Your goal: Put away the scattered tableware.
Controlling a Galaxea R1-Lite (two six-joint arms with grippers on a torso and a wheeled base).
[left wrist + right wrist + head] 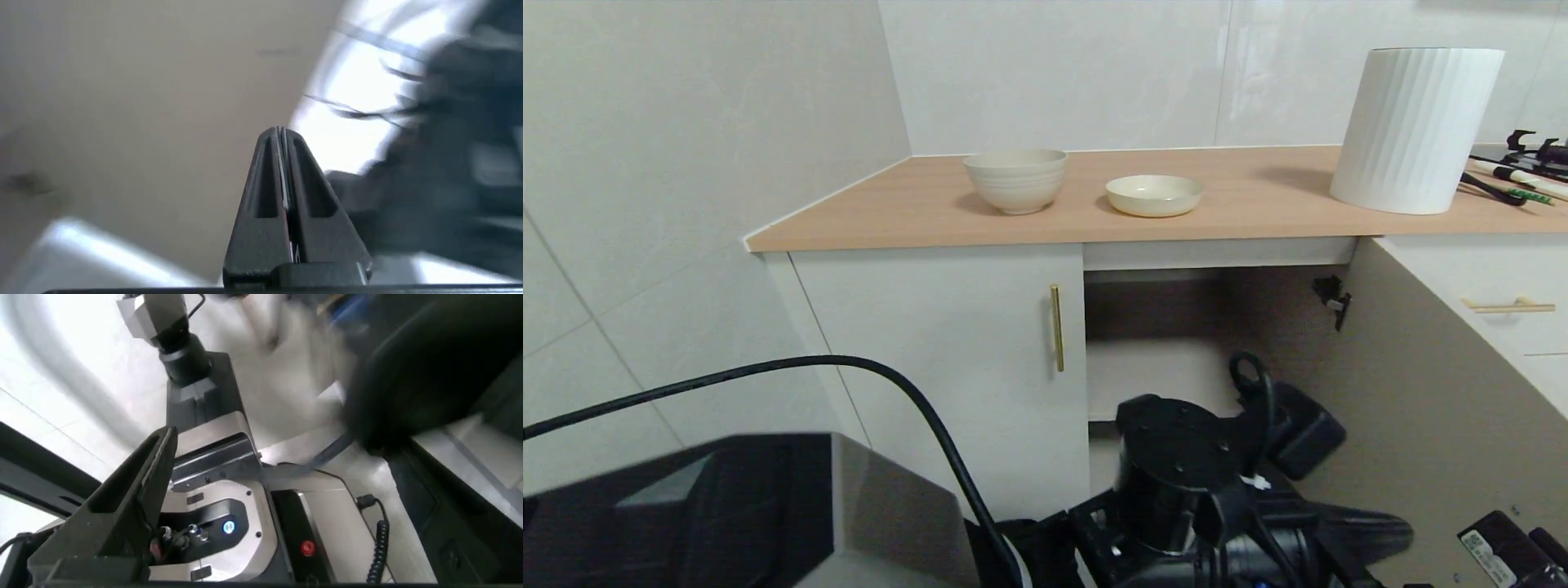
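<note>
Fingers (265, 192) of the left gripper (280, 132) press flat together with nothing between them, pointing at a blurred pale surface. Whether the right gripper (139, 486) is wide or narrow cannot be told from its wrist view; it hangs low, over a light floor.

Up on the wooden countertop (1258, 192), the tableware sits in the head view. A pale ribbed bowl (1016, 180) stands upright near the left corner by the tiled wall. Just beside it, apart and not touching, lies a shallow cream dish (1153, 195). Well to the right stands a tall white ribbed canister (1417, 129), and past it a few long utensils (1507, 184) lie at the counter's edge.

Below the counter, the left cabinet door (939, 367) is closed, its brass handle (1056, 327) vertical. The compartment (1176, 327) next to it stands open under the dish, with its door (1421, 408) swung out to the right.
</note>
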